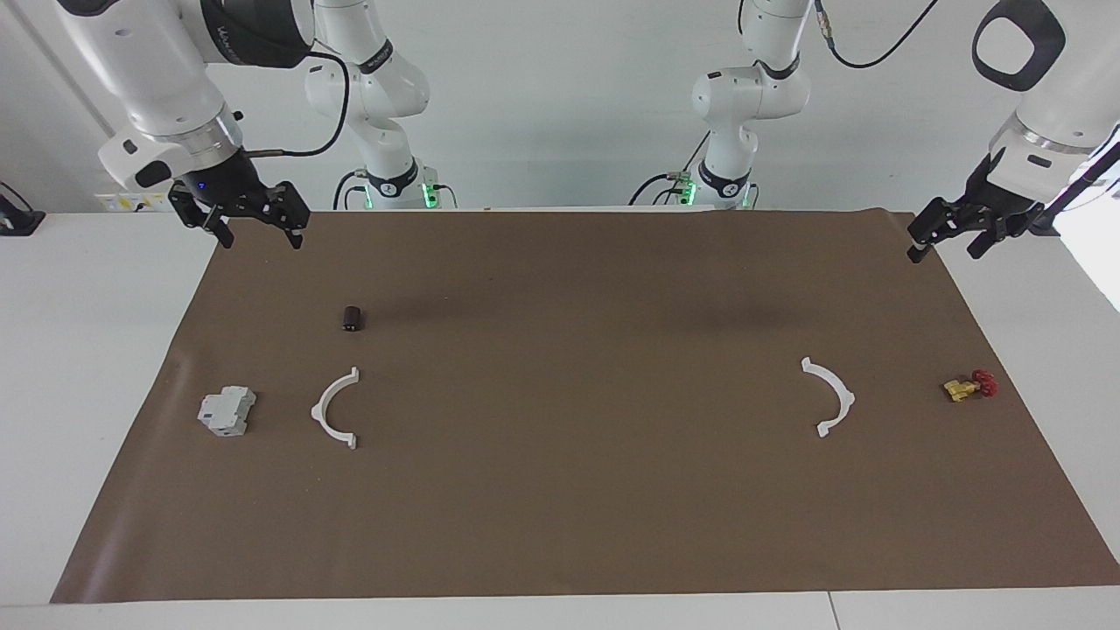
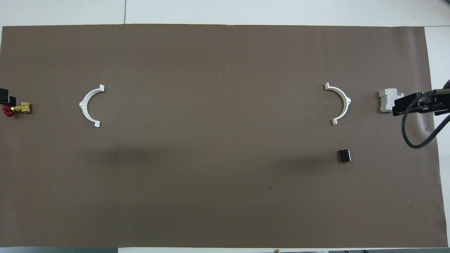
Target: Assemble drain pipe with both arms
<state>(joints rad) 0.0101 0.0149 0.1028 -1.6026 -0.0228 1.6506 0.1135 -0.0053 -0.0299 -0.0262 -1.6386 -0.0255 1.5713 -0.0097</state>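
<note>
The drain pipe lies in two separate white half-rings on the brown mat (image 1: 560, 507). One half-ring (image 1: 332, 408) (image 2: 342, 104) rests toward the right arm's end, the other half-ring (image 1: 832, 395) (image 2: 88, 105) toward the left arm's end, their open sides facing each other across a wide gap. My right gripper (image 1: 261, 236) hangs open and empty above the mat's corner at its own end. My left gripper (image 1: 945, 251) hangs open and empty above the mat's corner at its end. Neither gripper touches a half-ring.
A grey boxy block (image 1: 226, 411) (image 2: 386, 100) sits beside the half-ring at the right arm's end. A small dark cylinder (image 1: 352, 318) (image 2: 344, 156) lies nearer to the robots than that half-ring. A yellow-and-red valve (image 1: 969, 386) (image 2: 17, 109) lies at the left arm's end.
</note>
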